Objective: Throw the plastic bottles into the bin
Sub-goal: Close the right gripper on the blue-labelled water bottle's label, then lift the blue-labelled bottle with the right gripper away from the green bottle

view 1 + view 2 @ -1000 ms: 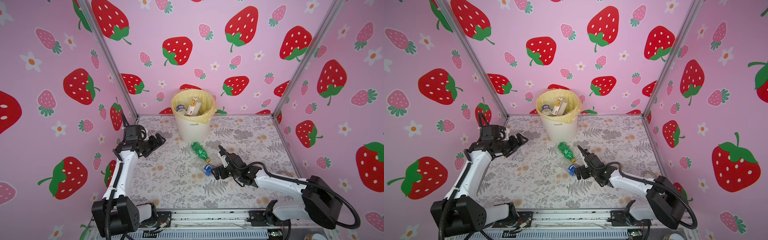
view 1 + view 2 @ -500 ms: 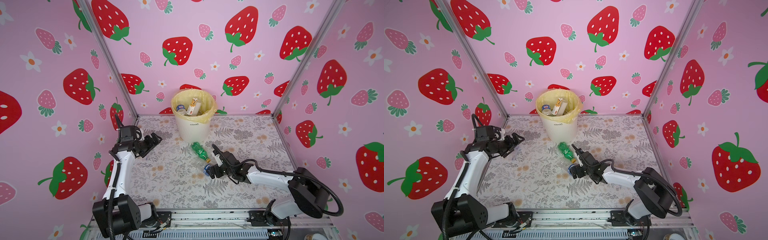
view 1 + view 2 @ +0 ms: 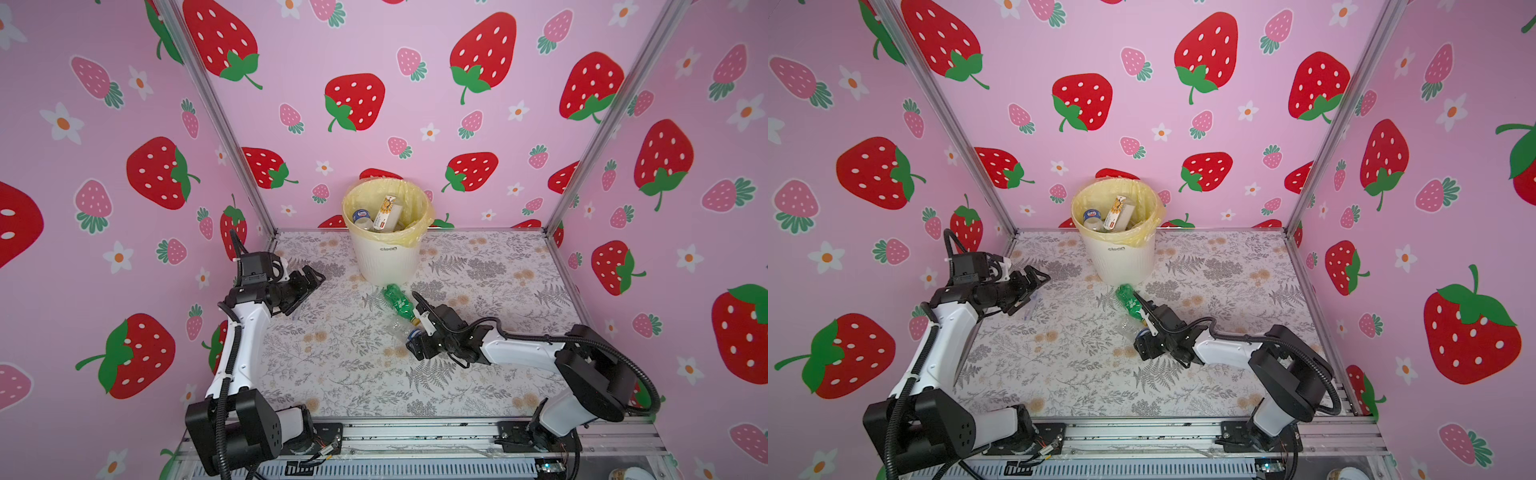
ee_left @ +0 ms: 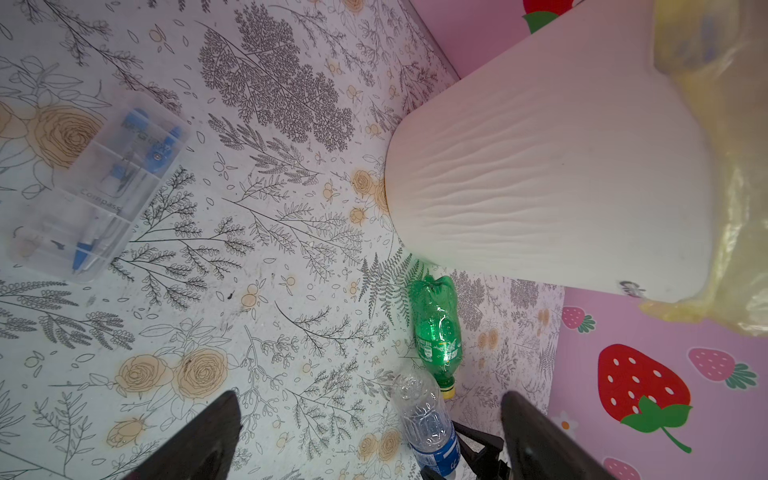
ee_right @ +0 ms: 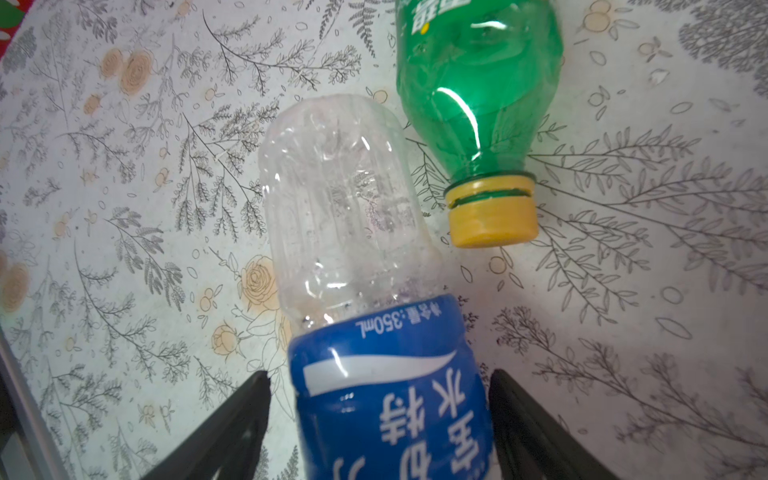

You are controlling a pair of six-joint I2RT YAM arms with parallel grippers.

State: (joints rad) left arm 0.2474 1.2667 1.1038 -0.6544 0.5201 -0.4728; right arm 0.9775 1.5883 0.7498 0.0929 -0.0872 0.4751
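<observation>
**binwatcher:** so the round white ribbed plastic bin [image 3: 386,266] with the yellow bag liner sits at the back wall, some stuff already in it. Two bottles left on the table out front?

**yam_fan:** yep, the green plastic bottle with the yellow cap [image 3: 397,301] lies with its base almost at the bin's foot. The clear plastic bottle with the blue label [image 5: 345,199] is just beside it, on the right arm's side

**binwatcher:** which arm's on it

**yam_fan:** right gripper [image 5: 380,382] for sure. The clear bottle's long axis runs straight out from between the jaws, base pointing away, so they cross the label widthwise. They're partly open around it, and next to one finger [image 5: 237,419] there's a sliver of table before the label, so I'd say not clamped yet. Left gripper [image 3: 305,291] is wide open, empty, well off by the left wall
</observation>
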